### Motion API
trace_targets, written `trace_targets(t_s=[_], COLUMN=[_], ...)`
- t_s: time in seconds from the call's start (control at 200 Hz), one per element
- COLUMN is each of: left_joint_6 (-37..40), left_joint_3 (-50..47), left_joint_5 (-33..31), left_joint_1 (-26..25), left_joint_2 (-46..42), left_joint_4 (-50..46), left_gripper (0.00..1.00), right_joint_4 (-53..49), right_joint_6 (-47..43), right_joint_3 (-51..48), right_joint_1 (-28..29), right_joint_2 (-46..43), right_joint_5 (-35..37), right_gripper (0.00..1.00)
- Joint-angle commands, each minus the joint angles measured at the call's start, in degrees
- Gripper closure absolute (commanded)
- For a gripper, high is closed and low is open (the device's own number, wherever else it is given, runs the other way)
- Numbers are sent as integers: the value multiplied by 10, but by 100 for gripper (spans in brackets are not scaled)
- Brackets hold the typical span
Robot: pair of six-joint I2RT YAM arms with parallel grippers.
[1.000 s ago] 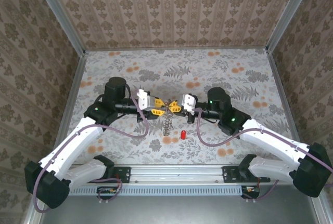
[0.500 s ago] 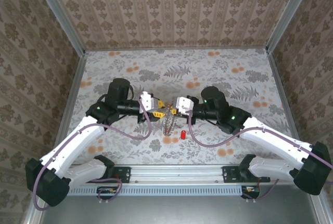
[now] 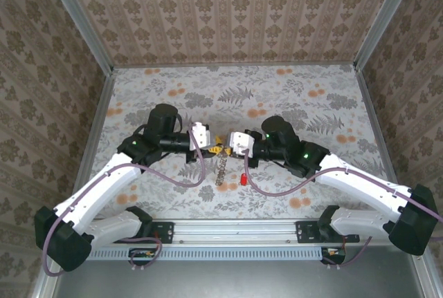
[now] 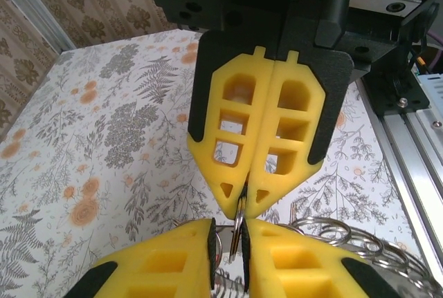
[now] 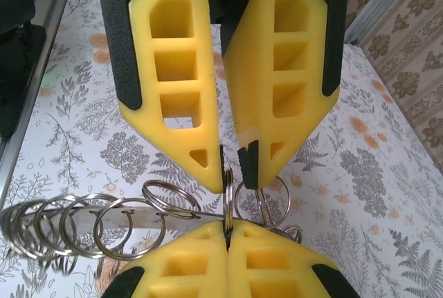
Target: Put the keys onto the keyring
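Note:
The keyring [image 5: 228,194] is a silvery ring seen edge-on, with a row of small rings [image 5: 128,225] strung from it. My right gripper [image 5: 227,227] is shut on its rim. My left gripper [image 4: 230,232] faces it tip to tip, its jaws a narrow gap apart with the keyring [image 4: 237,229] standing between the pads. From above, the left gripper [image 3: 216,149] and right gripper [image 3: 226,149] meet over the table's middle, and the keyring [image 3: 221,169] dangles below them. One red-headed key [image 3: 243,181] lies on the cloth just right of the dangling rings.
A floral cloth [image 3: 291,104] covers the table, with wallpapered walls on three sides. A metal rail [image 3: 228,232] runs along the near edge between the arm bases. The rail [image 4: 408,146] lies close on the right in the left wrist view.
Both grippers have turned a little, the fingertips staying close together. The left jaws have narrowed around the keyring. The red key has stayed in place.

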Motion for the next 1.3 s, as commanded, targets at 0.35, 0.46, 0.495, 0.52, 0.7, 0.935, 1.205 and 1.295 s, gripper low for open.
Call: trace_targets(t_s=[0.35,0.46,0.495,0.52,0.7,0.935,1.205,1.295], left_joint_6=[46,24,12,1,-68,-111,-155,-166], left_joint_3=[48,33,26,21,-19,-57,-88,-97], left_joint_5=[-54,-25,-5,10,102,149,165,162], left_joint_1=[-36,-23,-15,-8,27,32,30,29], left_joint_2=[30,8,1,-4,-35,-50,-52,-53], left_joint_4=[-57,-17,2,17,140,240,333,357], left_gripper=[100,100,100,100,100,100,100,100], right_joint_4=[16,46,63,77,170,218,263,274], right_joint_6=[-4,10,20,28,83,102,122,129], right_joint_3=[26,-2,-16,-25,-83,-97,-97,-99], right_joint_1=[9,2,-4,-8,-36,-46,-48,-48], right_joint_2=[-3,-21,-30,-35,-64,-68,-69,-66], right_joint_5=[8,3,-4,-13,-70,-112,-147,-152], right_gripper=[100,100,98,96,83,79,78,79])
